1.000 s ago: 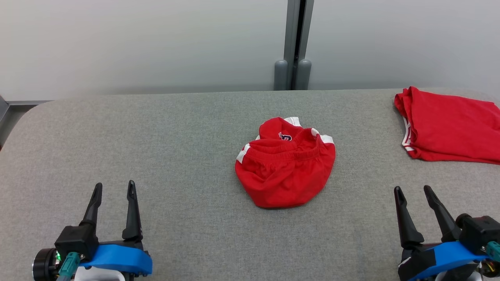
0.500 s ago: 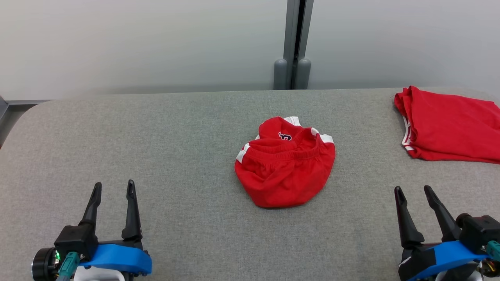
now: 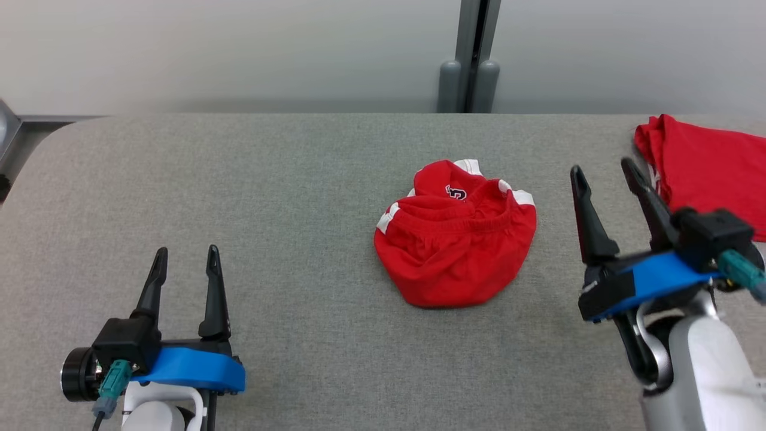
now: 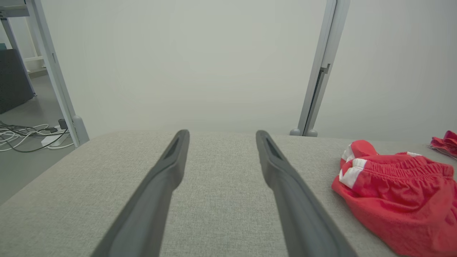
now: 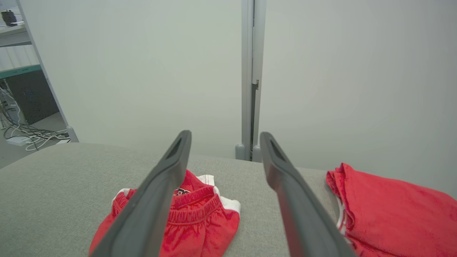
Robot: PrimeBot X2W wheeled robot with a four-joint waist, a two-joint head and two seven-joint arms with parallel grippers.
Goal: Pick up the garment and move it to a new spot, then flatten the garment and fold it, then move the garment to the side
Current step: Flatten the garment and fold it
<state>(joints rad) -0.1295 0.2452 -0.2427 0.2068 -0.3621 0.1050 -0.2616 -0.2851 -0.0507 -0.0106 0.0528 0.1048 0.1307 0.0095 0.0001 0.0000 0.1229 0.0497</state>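
The garment point(image 3: 458, 239), crumpled red shorts with white side stripes and an elastic waistband, lies in a heap at the middle of the grey padded table point(image 3: 269, 179). My left gripper point(image 3: 186, 250) is open at the near left, well apart from the heap, with nothing between its fingers. My right gripper point(image 3: 603, 166) is open and raised just right of the garment, not touching it. In the left wrist view the garment point(image 4: 396, 192) lies right of the open left gripper point(image 4: 221, 134). In the right wrist view the garment point(image 5: 200, 217) sits below and left of the open right gripper point(image 5: 225, 135).
A second red garment point(image 3: 712, 167), folded flat, lies at the table's far right corner, close behind my right gripper, and shows again as the folded red garment point(image 5: 392, 210). A pale wall with a grey post point(image 3: 473, 54) runs behind the table. Cables point(image 4: 25, 134) lie on the floor at left.
The head camera has shifted a little. My right arm has lifted and moved forward, from the near right edge to beside the garment. The garment has not moved.
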